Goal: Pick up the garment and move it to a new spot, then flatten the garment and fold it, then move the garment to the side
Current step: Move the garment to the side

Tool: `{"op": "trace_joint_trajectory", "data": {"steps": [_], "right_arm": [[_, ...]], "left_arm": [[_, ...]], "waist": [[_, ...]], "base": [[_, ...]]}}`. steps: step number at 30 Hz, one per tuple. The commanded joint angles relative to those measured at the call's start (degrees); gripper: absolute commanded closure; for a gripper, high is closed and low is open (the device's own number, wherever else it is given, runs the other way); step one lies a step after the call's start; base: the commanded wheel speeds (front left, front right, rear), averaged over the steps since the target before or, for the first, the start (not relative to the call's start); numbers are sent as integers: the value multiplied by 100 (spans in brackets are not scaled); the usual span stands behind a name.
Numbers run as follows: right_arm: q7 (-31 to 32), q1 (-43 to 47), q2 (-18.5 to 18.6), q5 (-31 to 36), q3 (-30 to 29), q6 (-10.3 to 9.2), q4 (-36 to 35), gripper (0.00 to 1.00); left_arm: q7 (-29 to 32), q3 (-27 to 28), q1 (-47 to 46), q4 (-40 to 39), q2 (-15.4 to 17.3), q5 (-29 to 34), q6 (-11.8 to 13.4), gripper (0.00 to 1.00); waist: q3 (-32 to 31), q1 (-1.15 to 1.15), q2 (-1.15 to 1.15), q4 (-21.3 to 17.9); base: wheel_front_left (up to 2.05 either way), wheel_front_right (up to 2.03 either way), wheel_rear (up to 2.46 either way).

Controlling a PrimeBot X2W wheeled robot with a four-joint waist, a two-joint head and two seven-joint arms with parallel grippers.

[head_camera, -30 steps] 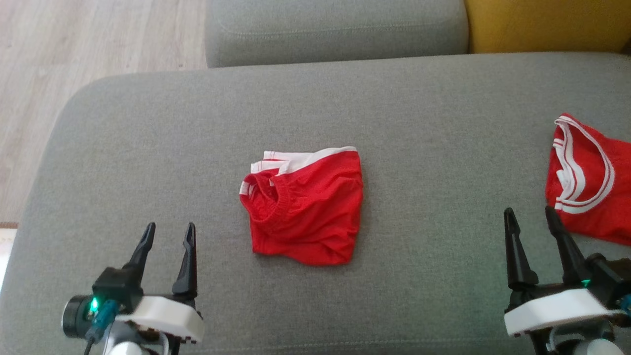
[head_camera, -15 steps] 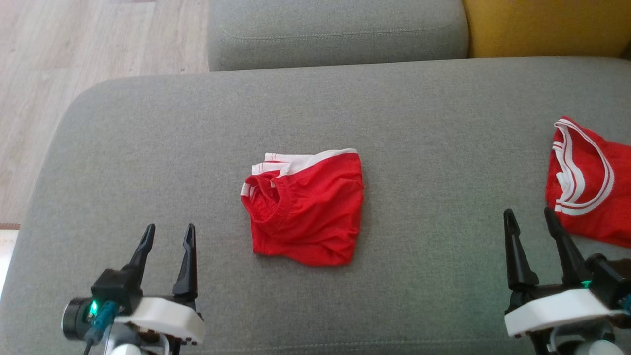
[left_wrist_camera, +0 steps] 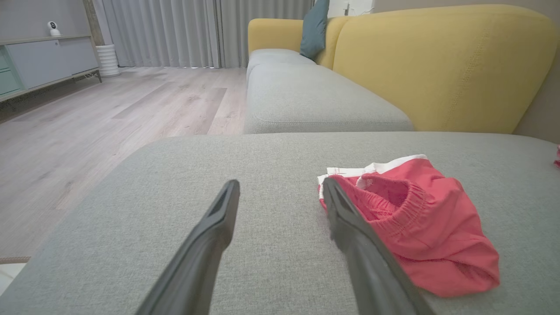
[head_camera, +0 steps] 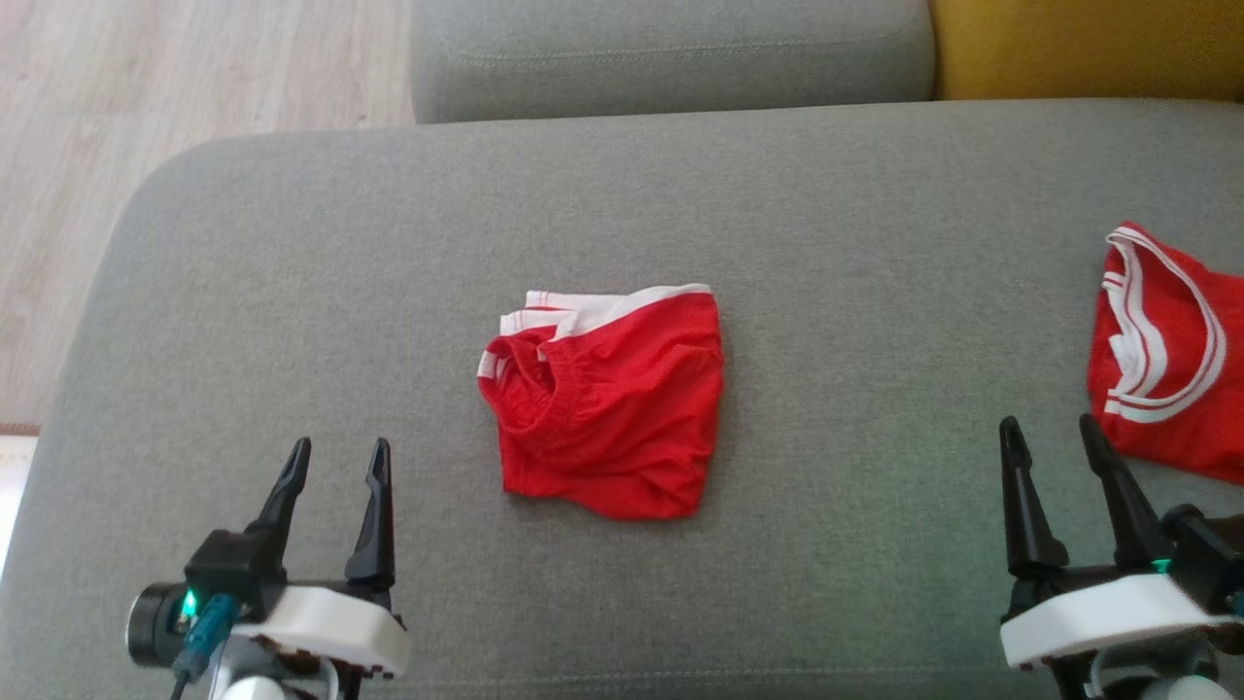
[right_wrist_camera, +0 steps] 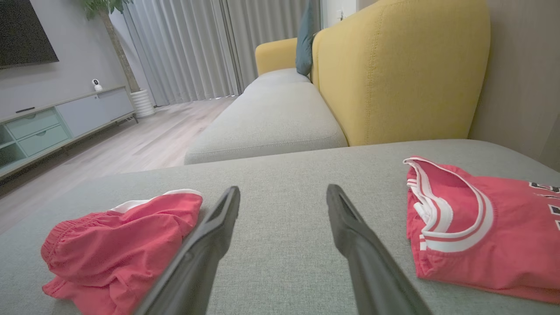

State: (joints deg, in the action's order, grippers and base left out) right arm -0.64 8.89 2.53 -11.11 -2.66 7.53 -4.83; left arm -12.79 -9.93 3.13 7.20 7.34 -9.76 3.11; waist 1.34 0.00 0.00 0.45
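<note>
A red garment (head_camera: 607, 418), shorts with white trim and an elastic waistband, lies bunched in a rough square at the middle of the grey cushion (head_camera: 292, 253). My left gripper (head_camera: 340, 445) hovers open at the near left, its fingers empty and a short way left of the shorts. In the left wrist view the left gripper (left_wrist_camera: 282, 183) points past the left edge of the shorts (left_wrist_camera: 420, 223). My right gripper (head_camera: 1049, 423) stands open and empty at the near right. In the right wrist view the right gripper (right_wrist_camera: 283, 189) sits between the shorts (right_wrist_camera: 118, 245) and a red jersey (right_wrist_camera: 481, 236).
The red jersey (head_camera: 1176, 389) with white striped trim lies folded at the cushion's right edge. A second grey cushion (head_camera: 671, 53) and a yellow backrest (head_camera: 1088, 44) stand beyond. Wooden floor (head_camera: 146, 87) lies off the cushion's left side.
The head view has shifted slightly. Both garments lie where they were, and both grippers stay open and still.
</note>
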Motion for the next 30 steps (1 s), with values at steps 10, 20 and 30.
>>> {"op": "trace_joint_trajectory", "data": {"steps": [10, 20, 30], "right_arm": [[81, -347, 35, 5, 24, -4, -90, 0], [136, -1407, 35, -175, 763, -4, 1314, 0], [-30, -2186, 35, -621, 1374, -4, 2907, 0]], "left_arm": [[-174, 100, -615, -311, 49, -6, -10, 0], [-218, 57, -1318, -515, -187, 79, -138, 0], [-220, 110, -1451, -589, -342, 192, -266, 0]], "waist": [[357, 0, 0, 445], [872, 0, 0, 1262], [1051, 0, 0, 1669]], "base": [[0, 0, 0], [0, 0, 0], [0, 0, 0]]}}
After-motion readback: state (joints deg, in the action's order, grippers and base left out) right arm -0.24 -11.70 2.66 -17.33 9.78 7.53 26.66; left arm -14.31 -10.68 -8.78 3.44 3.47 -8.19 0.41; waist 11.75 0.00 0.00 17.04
